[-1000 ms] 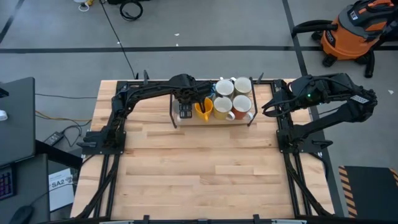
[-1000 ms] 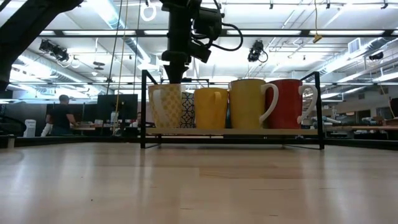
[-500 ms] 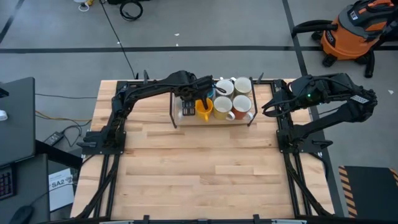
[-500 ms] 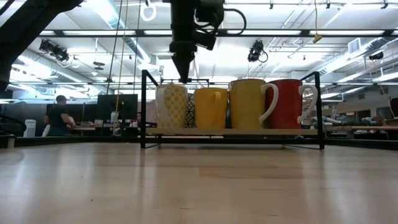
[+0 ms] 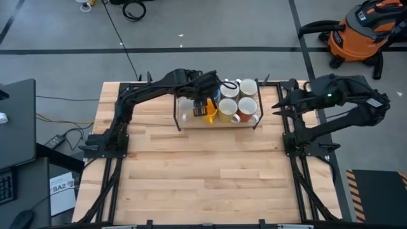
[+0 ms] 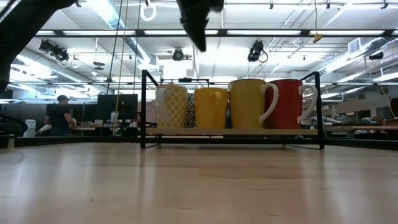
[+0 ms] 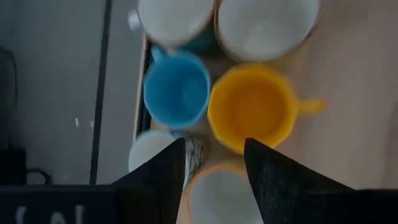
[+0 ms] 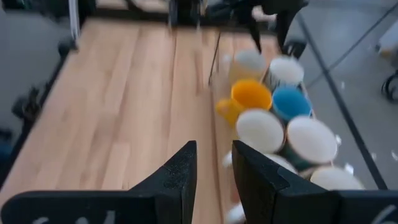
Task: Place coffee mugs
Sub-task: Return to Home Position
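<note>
Black and empty, the left hand [image 7: 214,146] hangs over the shelf [image 6: 230,132] with its fingers [image 7: 165,171] a moderate gap apart. It points slantwise down at the blue mug [image 7: 177,90] and the orange mug [image 7: 252,109], well above their rims. In the low view it shows only at the top edge, blurred. Its arm reaches in from a base at the bench's [image 5: 203,172] 9 o'clock edge, stretched toward 1 o'clock.

The shelf sits at 12 o'clock on the bench, close to the far edge. Its 6 o'clock row runs from 9 to 3: patterned mug [image 6: 171,107], the orange mug, a taller yellow mug [image 6: 247,104] and a red mug [image 6: 286,102]. Two white mugs [image 5: 248,87] stand behind, toward 3 o'clock, beside the blue one. The mugs are packed closely together. Black frame posts at the shelf's ends rise just past the rims.

From the shelf toward 6 o'clock, bare planks run to the near edge between the two arm frames.

The right hand [image 8: 214,146] waits just beyond the shelf's 3 o'clock end, aimed toward 9 o'clock along the mugs. Its fingers are a narrow gap apart and hold nothing, and its arm is folded over the 3 o'clock edge.

An orange vacuum [image 5: 362,32] stands on the floor at 1 o'clock, and a person [image 6: 61,115] sits far off in the room.
</note>
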Action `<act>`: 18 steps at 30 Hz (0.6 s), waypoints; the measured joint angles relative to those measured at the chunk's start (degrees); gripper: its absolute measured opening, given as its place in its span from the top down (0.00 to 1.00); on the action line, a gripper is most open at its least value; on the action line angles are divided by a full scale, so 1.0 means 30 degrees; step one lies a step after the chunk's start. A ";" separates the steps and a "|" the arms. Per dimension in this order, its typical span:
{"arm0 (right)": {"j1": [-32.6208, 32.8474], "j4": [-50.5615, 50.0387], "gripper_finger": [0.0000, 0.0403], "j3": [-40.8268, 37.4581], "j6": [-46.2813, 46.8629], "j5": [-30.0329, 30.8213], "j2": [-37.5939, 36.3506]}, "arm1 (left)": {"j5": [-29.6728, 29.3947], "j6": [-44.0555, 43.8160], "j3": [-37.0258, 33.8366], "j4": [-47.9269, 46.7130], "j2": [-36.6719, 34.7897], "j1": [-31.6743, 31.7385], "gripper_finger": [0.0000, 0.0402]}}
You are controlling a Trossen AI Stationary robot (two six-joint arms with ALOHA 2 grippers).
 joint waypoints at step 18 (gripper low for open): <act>-0.0066 1.5162 0.73 -1.5232 0.0337 0.0501 -0.8891 | -0.0732 -0.4352 -0.0471 0.0209 -0.7183 -0.5067 0.57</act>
